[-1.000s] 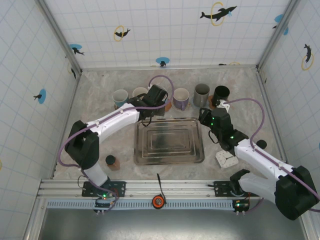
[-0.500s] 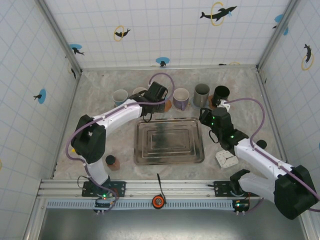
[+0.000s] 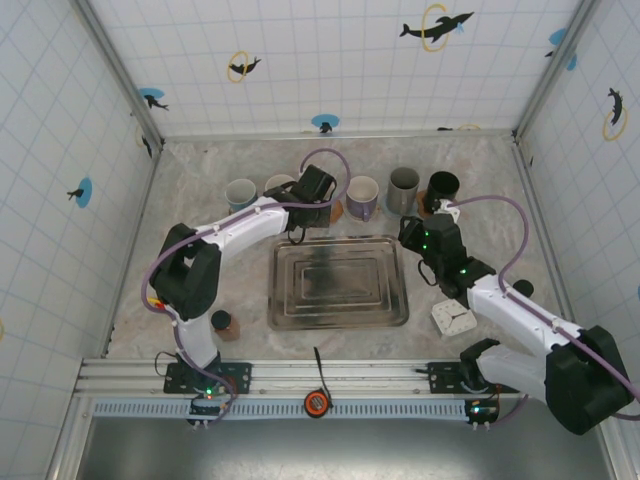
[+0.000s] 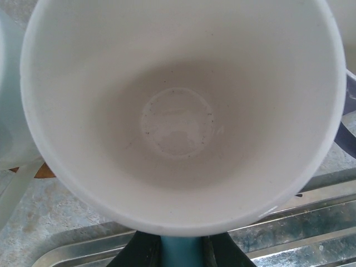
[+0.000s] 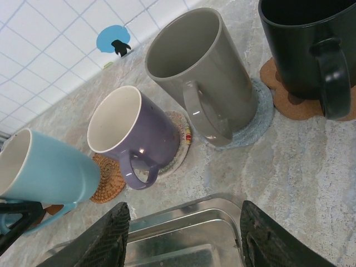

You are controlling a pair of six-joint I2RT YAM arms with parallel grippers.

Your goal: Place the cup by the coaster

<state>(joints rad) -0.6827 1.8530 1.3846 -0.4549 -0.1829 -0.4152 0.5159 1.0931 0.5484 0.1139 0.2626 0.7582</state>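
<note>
The marble table [image 3: 200,270] and the whole rectangular steel tray [image 3: 340,282] between the arms are laid out in the overhead view; the wrist cameras catch just a strip of the tray's far rim. Overhead also gives a pale blue mug [image 3: 240,192] and a cream mug [image 3: 279,183] standing to the outer side of the left gripper [image 4: 181,251], and a white square pad [image 3: 452,318] beside the right arm, behind its gripper.

The right wrist camera gives the row ahead of the right gripper [image 5: 186,242] from the side. A tall grey mug [image 5: 206,72] stands there with a black mug [image 5: 300,50] to its right and a purple mug [image 5: 139,133] to its left, each upright on its own mat. Further left in that view hangs the light blue ceramic cup [image 5: 50,169], tilted with its mouth turned away from the purple mug. Its base end lies over the edge of a round woven brown coaster [image 5: 108,181]; whether cup and coaster touch cannot be told.

The left wrist camera looks straight into the cup's white inside. There the left gripper is clenched on the cup's blue handle, a dark finger [image 4: 146,251] on each side of it. The right gripper is half open and holds nothing, its fingers [image 5: 111,236] apart over the tray's far rim.
</note>
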